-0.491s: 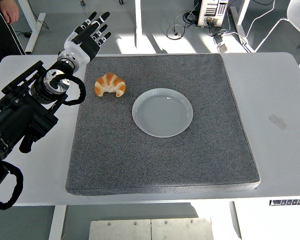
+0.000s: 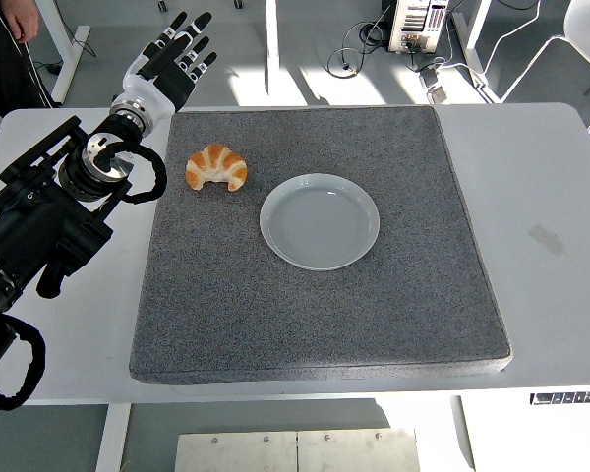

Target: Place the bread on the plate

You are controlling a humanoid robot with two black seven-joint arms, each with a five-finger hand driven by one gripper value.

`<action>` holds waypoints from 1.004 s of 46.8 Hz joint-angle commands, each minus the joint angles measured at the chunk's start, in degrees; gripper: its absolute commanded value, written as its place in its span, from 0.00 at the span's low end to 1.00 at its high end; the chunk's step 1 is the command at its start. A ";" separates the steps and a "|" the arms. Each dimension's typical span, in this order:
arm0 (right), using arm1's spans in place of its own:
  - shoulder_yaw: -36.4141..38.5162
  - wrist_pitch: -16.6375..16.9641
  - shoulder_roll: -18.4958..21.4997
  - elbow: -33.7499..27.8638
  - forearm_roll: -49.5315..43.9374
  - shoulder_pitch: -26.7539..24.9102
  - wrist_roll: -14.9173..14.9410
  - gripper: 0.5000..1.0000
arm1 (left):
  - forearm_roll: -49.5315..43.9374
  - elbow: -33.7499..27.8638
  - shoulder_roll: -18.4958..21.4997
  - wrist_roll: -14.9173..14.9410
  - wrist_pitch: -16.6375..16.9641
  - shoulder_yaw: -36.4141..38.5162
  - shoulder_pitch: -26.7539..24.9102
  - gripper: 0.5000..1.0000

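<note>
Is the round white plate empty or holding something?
Empty: the round white plate shows bare surface, and the golden croissant lies apart on the grey mat.

White rectangular table (image 2: 531,167) with rounded far corners, near edge along the bottom. Directly on it — a large square dark grey textured mat (image 2: 315,315), covering most of the middle, its near edge close to the table's near edge. Bare white strips left on both sides. On the right strip — a small pale strip of tape (image 2: 548,240), lying flat, well apart from the mat.
</note>
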 commanded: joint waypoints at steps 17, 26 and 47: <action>0.00 0.00 0.00 0.00 0.00 0.00 0.00 1.00 | 5.17 -0.94 1.16 -2.32 1.18 3.54 -1.51 0.97; 0.00 0.00 0.00 0.00 0.00 0.00 0.00 1.00 | 7.55 -11.49 9.77 -1.71 2.85 16.46 -3.01 0.97; 0.00 0.00 0.00 0.00 0.00 0.00 0.00 1.00 | 16.24 -17.73 21.11 -1.97 2.59 41.77 -17.24 0.96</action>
